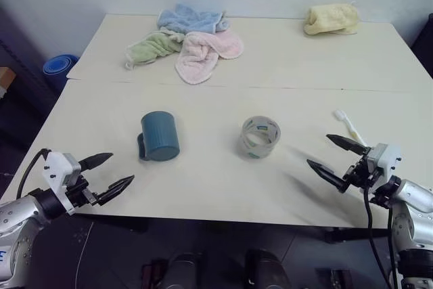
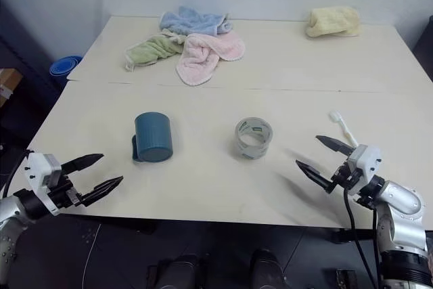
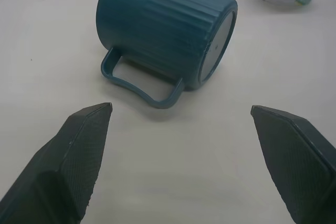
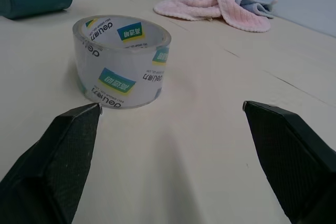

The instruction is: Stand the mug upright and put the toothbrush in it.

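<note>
Opening step: mug lies sideways ahead of the gaping, empty left pincer; right pincer likewise wide and empty; righting the mug comes next.

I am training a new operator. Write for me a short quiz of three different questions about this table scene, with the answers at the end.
1. True or false: the mug stands upright on the table.
2. Which object lies between the mug and the toothbrush? A) yellow towel B) tape roll C) blue bowl
3. Fill in: both the left end effector and the right end effector are ____ and hold nothing.

Key
1. False: it lies on its side, handle against the table.
2. B: the tape roll stands near the middle of the table.
3. open
</note>
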Robot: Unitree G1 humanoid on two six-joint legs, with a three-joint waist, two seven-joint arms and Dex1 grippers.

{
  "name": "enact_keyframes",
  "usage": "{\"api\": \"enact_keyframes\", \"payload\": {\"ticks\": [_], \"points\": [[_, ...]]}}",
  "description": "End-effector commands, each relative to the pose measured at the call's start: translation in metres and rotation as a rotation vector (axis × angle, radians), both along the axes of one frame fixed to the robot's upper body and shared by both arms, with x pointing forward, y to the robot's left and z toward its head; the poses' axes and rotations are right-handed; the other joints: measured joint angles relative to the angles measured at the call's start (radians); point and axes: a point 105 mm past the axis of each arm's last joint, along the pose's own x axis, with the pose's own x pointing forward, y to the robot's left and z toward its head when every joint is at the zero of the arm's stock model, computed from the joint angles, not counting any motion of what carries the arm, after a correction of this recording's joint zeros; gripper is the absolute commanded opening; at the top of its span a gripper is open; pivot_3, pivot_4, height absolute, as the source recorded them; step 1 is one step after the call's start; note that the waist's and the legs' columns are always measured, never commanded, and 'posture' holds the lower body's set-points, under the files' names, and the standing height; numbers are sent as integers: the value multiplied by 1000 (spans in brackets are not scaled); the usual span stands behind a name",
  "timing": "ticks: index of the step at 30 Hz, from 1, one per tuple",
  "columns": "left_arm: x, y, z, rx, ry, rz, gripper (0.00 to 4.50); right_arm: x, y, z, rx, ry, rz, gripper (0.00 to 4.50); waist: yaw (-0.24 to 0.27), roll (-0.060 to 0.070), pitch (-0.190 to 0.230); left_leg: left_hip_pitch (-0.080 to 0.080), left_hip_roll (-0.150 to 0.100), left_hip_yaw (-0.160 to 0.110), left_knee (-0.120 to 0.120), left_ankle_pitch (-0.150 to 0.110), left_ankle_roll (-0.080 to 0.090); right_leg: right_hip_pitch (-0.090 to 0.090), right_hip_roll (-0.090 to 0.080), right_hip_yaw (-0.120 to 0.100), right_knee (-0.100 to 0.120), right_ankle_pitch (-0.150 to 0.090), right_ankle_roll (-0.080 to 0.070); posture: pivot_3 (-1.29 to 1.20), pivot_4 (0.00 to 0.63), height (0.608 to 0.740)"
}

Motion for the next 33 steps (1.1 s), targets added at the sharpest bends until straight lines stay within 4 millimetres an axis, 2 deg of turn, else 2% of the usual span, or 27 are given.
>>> {"api": "enact_keyframes", "payload": {"ticks": [1,5,7,10,12,15,18,27,33], "points": [[-3,-2,8,-1,-37,-4,4475,0,0,5,-1,-25,9,4500,0,0,0,0,0,0,0,0,0,0,0,0,0,0,0,0,150,740],[2,-1,18,-52,-74,27,4475,4,1,13,35,-61,-7,4500,0,0,0,0,0,0,0,0,0,0,0,0,0,0,0,0,150,740],[9,2,29,-95,-105,55,4475,10,4,24,71,-97,-13,4500,0,0,0,0,0,0,0,0,0,0,0,0,0,0,0,0,150,740],[23,14,56,-239,-161,141,4475,20,8,49,168,-175,-41,4500,-1,0,0,0,0,-1,1,0,0,0,0,0,1,0,0,0,150,740],[25,19,63,-253,-161,154,4475,22,12,56,188,-196,-41,4500,-2,0,0,0,0,-4,1,0,-1,0,0,0,2,0,0,0,150,740],[20,17,58,-187,-132,127,4475,19,17,52,164,-188,-21,4500,-3,0,0,0,0,-4,0,0,-1,0,0,-1,2,0,0,0,150,740],[17,17,59,-199,-141,138,4475,15,20,42,108,-159,16,4500,-1,0,0,-1,0,-3,-1,0,-1,0,0,-2,1,0,0,0,150,740],[9,16,42,-174,-106,160,4475,16,12,30,60,-124,24,4500,-2,0,0,0,0,-1,1,0,-1,0,0,-1,1,0,0,0,150,740],[4,33,28,-150,-9,234,4475,12,18,29,59,-124,60,4500,-2,0,0,0,0,-1,1,0,-1,0,0,-1,1,0,0,0,150,740]]}}
